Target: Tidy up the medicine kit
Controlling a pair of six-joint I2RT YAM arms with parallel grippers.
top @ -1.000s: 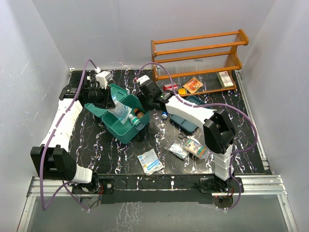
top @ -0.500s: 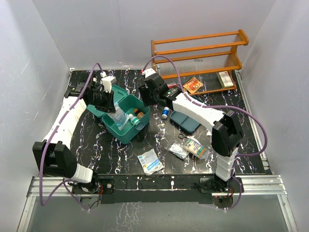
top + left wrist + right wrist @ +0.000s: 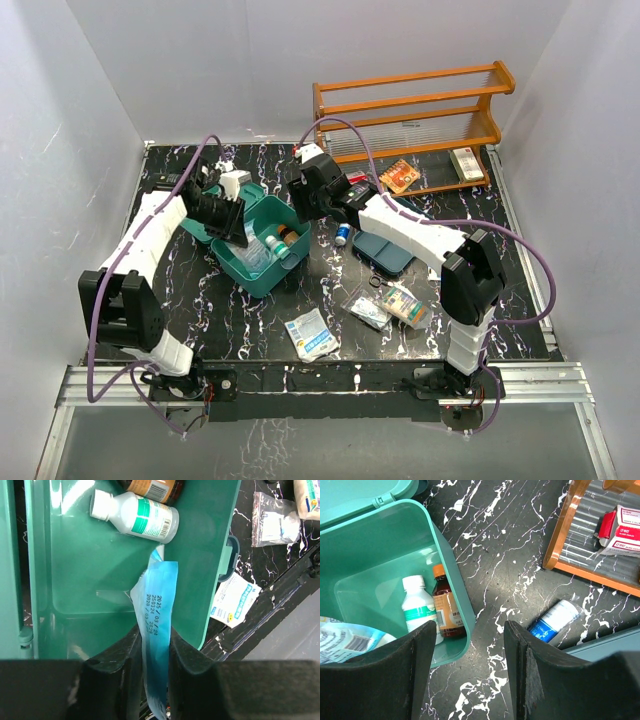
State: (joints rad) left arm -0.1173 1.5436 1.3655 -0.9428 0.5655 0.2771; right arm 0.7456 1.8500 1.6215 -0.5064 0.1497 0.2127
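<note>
The teal-green medicine kit stands open at the left middle of the table, its lid laid back. Inside lie a white bottle and an amber bottle. My left gripper hovers over the kit, shut on a blue and clear packet that hangs down into the box. My right gripper is open and empty beside the kit's right wall, above bare table. A small blue and white bottle lies just to its right.
An orange wooden rack stands at the back right with small boxes on its lower shelf. A dark blue shallow tray lies right of the kit. A white sachet and clear bags lie near the front.
My left gripper has moved right and forward over the kit with the packet, which now dips into the box. My right gripper has risen a little beside the kit's right side.
</note>
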